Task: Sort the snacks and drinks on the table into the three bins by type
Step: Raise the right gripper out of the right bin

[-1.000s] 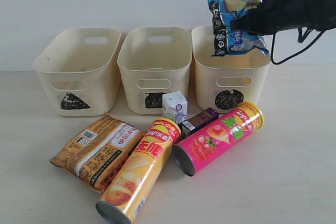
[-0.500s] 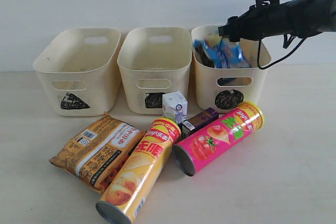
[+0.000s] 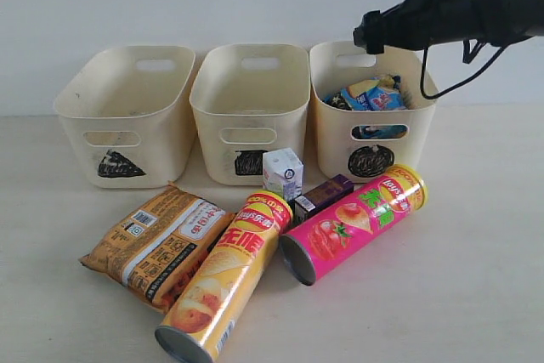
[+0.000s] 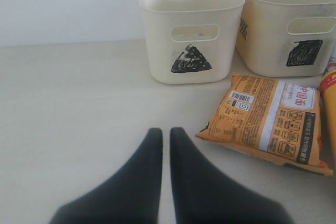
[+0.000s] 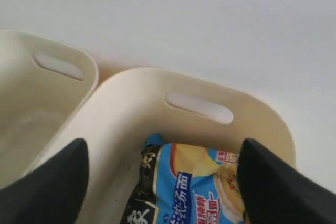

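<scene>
Snacks on the table (image 3: pixel 476 278) are one fewer: the shiny blue-black bag (image 3: pixel 374 95), held a second ago by the right gripper (image 3: pixel 369 31), now lies crumpled in the circle bin (image 3: pixel 336 138), just right of the square bin (image 3: pixel 212 116). Those jaws hang spread and empty higher up, so we judge five items remain. Our left gripper (image 4: pixel 164 132) has its fingers pressed together on nothing. Left of the square bin stands the smooth cream triangle bin (image 3: pixel 85 121). In front of the square bin lie the crinkly orange-brown bag (image 3: pixel 157 244), glossy yellow tube (image 3: pixel 225 286), boxy white carton (image 3: pixel 283 173), purple carton (image 3: pixel 323 195) and pink tube (image 3: pixel 353 223).
</scene>
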Controlling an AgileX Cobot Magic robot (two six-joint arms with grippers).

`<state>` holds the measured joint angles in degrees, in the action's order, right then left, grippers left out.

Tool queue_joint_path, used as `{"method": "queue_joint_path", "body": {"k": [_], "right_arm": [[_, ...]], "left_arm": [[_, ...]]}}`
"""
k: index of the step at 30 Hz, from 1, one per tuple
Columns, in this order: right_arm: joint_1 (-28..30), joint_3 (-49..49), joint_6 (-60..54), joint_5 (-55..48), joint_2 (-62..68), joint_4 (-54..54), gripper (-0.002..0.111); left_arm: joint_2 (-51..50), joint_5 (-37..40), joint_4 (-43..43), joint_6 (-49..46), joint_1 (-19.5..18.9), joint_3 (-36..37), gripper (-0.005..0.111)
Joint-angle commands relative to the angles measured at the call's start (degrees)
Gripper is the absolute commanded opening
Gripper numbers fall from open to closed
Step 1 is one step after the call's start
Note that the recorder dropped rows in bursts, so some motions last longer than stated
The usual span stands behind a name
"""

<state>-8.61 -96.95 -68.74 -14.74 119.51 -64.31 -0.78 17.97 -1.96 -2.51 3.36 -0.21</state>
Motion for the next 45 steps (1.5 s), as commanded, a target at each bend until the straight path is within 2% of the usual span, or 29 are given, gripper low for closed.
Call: {"method": "queue_joint_path", "body": {"k": [1,3,4,8,13,16,19,24,37,40,45], "right_arm": [[0.1,-0.37,1.47,-7.0,-3.75,4.29,0.034],[0.1,-0.37,3.61,-10.03,-5.07,8.57,0.007],[0.1,-0.37,5.8,-11.69,-5.78,11.24,0.001],[0.1,-0.37,15.57,-16.92,-8.1,21.61,0.001],[0.1,-0.37,39.67,-19.4,-11.6,40.03,0.0],[-0.01,-0.25,46.46,-22.31,-13.69,46.53,0.0],[-0.33,1.96,49.34,-22.96,-16.14,48.81,0.0],[-2.52,9.68,51.75,-16.44,-21.46,49.99,0.0],[-13.84,27.18,52.38,-4.72,-30.7,51.78,0.0],[-15.77,31.61,53.77,0.26,-33.12,51.78,0.0],[-21.14,41.1,53.94,14.74,-36.65,51.78,0.0]], "left_arm": [[0.43,-0.39,-0.43,-0.08,-0.17,0.21,0.004],[0.43,-0.39,-0.43,-0.08,-0.17,0.21,0.004],[0.43,-0.39,-0.43,-0.08,-0.17,0.21,0.004],[0.43,-0.39,-0.43,-0.08,-0.17,0.21,0.004],[0.43,-0.39,-0.43,-0.08,-0.17,0.21,0.004],[0.43,-0.39,-0.43,-0.08,-0.17,0.21,0.004],[0.43,-0.39,-0.43,-0.08,-0.17,0.21,0.004],[0.43,-0.39,-0.43,-0.08,-0.17,0.21,0.004],[0.43,-0.39,-0.43,-0.08,-0.17,0.21,0.004],[0.43,-0.39,-0.43,-0.08,-0.17,0.21,0.004],[0.43,-0.39,-0.43,-0.08,-0.17,0.21,0.004]]}}
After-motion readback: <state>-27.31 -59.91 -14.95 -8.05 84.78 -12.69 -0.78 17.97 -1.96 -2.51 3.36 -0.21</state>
